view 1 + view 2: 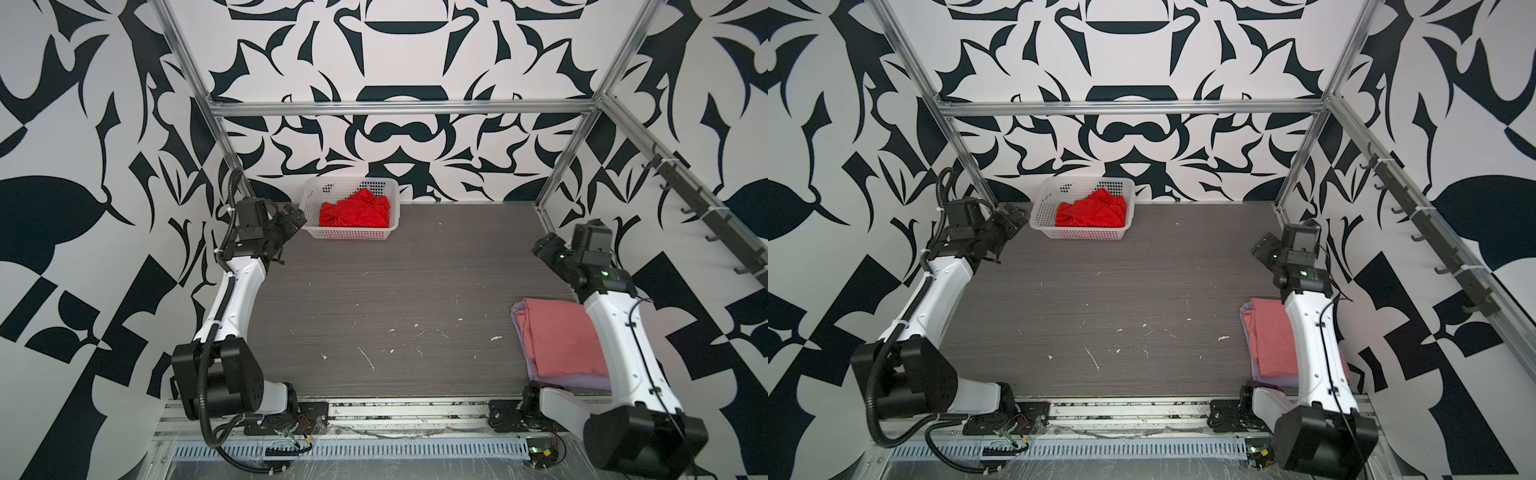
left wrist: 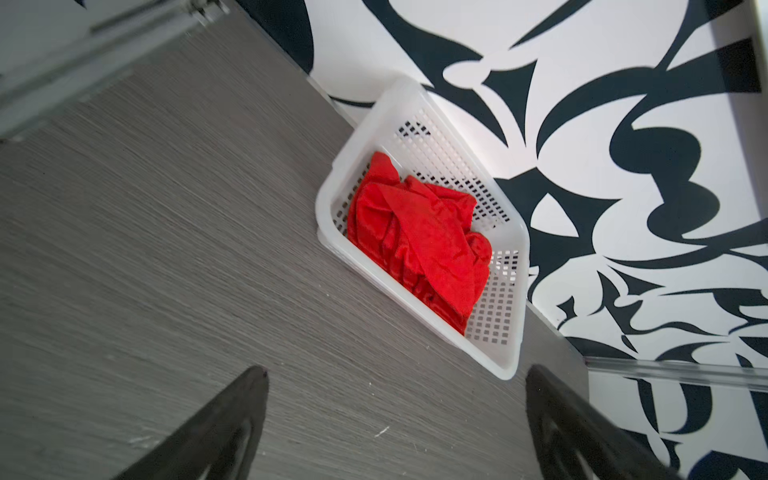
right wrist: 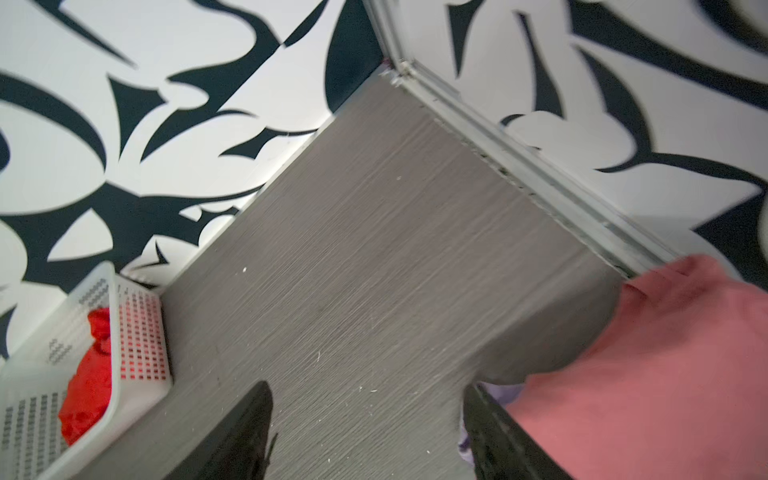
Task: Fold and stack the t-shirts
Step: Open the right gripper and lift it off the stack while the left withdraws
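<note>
One red t-shirt [image 2: 415, 232] crumpled in white basket [image 2: 440, 141]; left tool [image 2: 395, 374], right tool [image 3: 365, 390] gaping, empty.

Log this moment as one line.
red shirt: crumpled in basket | pink shirt: folded atop lavender shirt | jaws: both open, empty

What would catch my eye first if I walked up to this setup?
The bright red shirt, crumpled in a white basket at the far edge of the grey table, stands out most, set against bold black-and-white patterned walls. At the near right corner, a pink shirt lies folded on a lavender shirt, partly under the right arm.
</note>
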